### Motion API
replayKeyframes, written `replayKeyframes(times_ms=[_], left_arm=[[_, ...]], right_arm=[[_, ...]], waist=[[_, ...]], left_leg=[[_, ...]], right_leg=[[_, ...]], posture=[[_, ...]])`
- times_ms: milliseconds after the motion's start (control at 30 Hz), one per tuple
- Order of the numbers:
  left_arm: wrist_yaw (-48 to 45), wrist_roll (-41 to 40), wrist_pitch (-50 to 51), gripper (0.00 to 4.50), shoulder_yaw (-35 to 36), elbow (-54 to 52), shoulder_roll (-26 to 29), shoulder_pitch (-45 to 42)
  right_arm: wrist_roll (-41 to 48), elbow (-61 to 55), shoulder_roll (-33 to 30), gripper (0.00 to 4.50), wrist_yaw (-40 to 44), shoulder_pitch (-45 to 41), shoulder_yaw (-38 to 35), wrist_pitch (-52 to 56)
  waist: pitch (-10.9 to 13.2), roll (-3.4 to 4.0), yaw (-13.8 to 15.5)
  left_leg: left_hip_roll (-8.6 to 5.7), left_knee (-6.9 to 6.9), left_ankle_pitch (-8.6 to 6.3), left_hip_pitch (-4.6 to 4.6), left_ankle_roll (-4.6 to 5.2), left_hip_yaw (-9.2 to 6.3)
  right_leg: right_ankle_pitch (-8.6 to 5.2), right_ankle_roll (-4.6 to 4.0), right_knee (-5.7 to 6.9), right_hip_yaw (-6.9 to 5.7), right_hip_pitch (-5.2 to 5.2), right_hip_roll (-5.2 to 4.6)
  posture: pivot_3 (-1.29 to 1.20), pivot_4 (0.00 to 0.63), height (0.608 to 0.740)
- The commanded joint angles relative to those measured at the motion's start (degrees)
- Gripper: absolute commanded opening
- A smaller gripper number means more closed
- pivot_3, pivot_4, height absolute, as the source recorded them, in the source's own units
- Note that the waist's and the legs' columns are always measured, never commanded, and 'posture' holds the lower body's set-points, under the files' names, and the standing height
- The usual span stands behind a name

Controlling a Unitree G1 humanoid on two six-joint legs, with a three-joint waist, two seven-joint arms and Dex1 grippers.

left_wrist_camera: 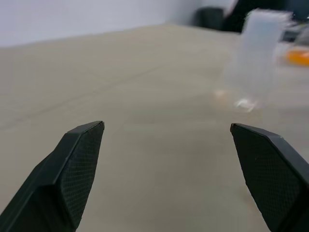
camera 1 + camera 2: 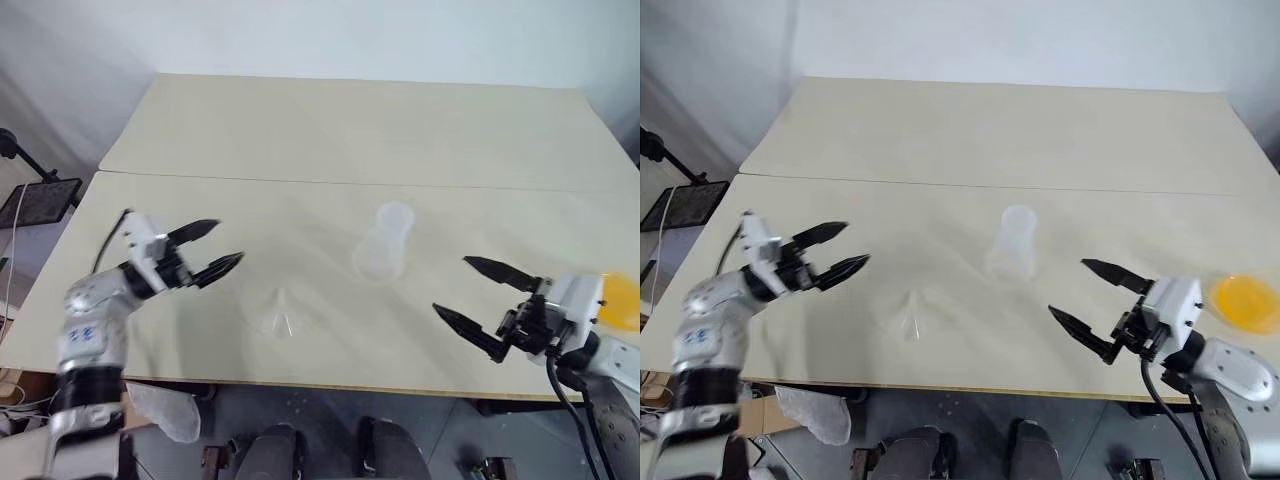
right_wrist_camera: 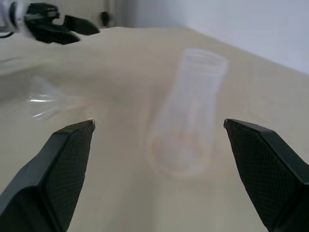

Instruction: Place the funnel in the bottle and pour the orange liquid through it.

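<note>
Sitting upright mid-worktop: the bottle, mouth open, nothing in it. Lying on its side just left of and nearer than that, well apart from it: the funnel, barely visible. Way over at the right edge, behind the right arm: the orange liquid in a shallow clear dish. Hovering over the left side, spread wide and holding nothing: left tool, pointed toward the middle. Same deal with the right tool, gaping, empty, aimed at the bottle from the near right.
</note>
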Motion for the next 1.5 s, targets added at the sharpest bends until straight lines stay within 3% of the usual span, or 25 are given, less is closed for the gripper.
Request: replayKeyframes(times_ms=[33, 267, 500, 633, 767, 1133, 1233, 1500], left_arm=[[2.5, -3.5, 1.8, 4.46, 7.9, -7.5, 2.2, 9.4], [6.6, -8.2, 6.2, 4.46, 16.2, -22.6, -0.5, 30.4], [7.4, -11.1, 10.0, 4.46, 13.7, -32.2, -0.6, 36.4], [10.2, -10.4, 13.5, 4.46, 4.3, -41.1, -0.8, 34.8], [14.9, -5.8, 15.0, 4.46, -6.2, -43.4, -2.3, 30.6], [19.5, 2.8, 11.8, 4.46, -15.6, -32.0, -5.3, 20.1], [18.7, 3.4, 10.9, 3.86, -16.5, -28.7, -5.3, 17.8], [16.4, 2.7, 9.5, 1.20, -17.6, -24.9, -6.1, 13.9]], right_arm=[[0.7, 1.8, -1.1, 4.50, 4.8, -3.9, 2.4, -0.3], [0.8, 3.9, -1.2, 4.50, 8.8, -7.9, 5.5, 1.0], [0.2, 6.7, -1.7, 4.50, 10.8, -10.5, 5.5, 1.7], [-0.3, 6.1, -3.4, 4.50, 10.3, -6.9, 2.7, 2.6], [0.5, 2.5, -4.1, 4.50, 8.2, -2.6, 0.3, 4.0], [0.9, -3.8, -3.8, 4.50, 4.3, 3.4, -4.2, 6.0], [0.4, -4.8, -3.1, 4.50, 2.7, 4.4, -4.6, 5.6], [-1.0, -6.5, -1.7, 4.50, -0.4, 6.4, -5.1, 4.2]], waist=[[0.0, -0.01, -0.1], [0.0, -0.05, 0.5], [0.0, -0.04, 0.2], [0.0, -0.03, 0.5], [0.0, -0.01, 0.4], [-0.1, 0.07, 0.4], [-0.1, 0.07, 0.5], [-0.1, 0.07, 0.4]], left_leg=[[0.02, 0.00, -0.01, -0.01, -0.01, -0.01], [0.00, 0.01, -0.07, -0.02, -0.06, -0.19], [0.02, -0.01, -0.13, 0.01, -0.15, -0.14], [0.02, -0.06, -0.14, -0.02, -0.15, -0.11], [-0.05, -0.04, -0.14, 0.00, -0.12, -0.10], [0.19, -0.01, -0.15, 0.03, -0.17, 0.09], [0.18, -0.01, -0.15, 0.03, -0.17, 0.07], [0.19, -0.01, -0.15, 0.03, -0.17, 0.07]], right_leg=[[0.00, 0.00, -0.04, 0.02, 0.00, -0.05], [0.00, -0.02, -0.26, -0.08, 0.14, -0.46], [-0.07, -0.15, -0.43, -0.06, 0.10, -0.48], [-0.07, -0.15, -0.28, -0.06, 0.06, -0.48], [-0.07, -0.14, -0.27, -0.06, 0.14, -0.48], [-0.09, -0.18, -0.18, 0.03, 0.07, 0.03], [-0.09, -0.18, -0.18, 0.04, 0.06, -0.01], [-0.09, -0.18, -0.15, 0.04, 0.05, 0.00]], posture=[[0.00, 0.150, 0.740], [0.00, 0.150, 0.740], [0.00, 0.150, 0.740], [0.00, 0.150, 0.740], [0.00, 0.150, 0.740], [0.00, 0.150, 0.740], [0.00, 0.150, 0.740], [0.00, 0.150, 0.740]])
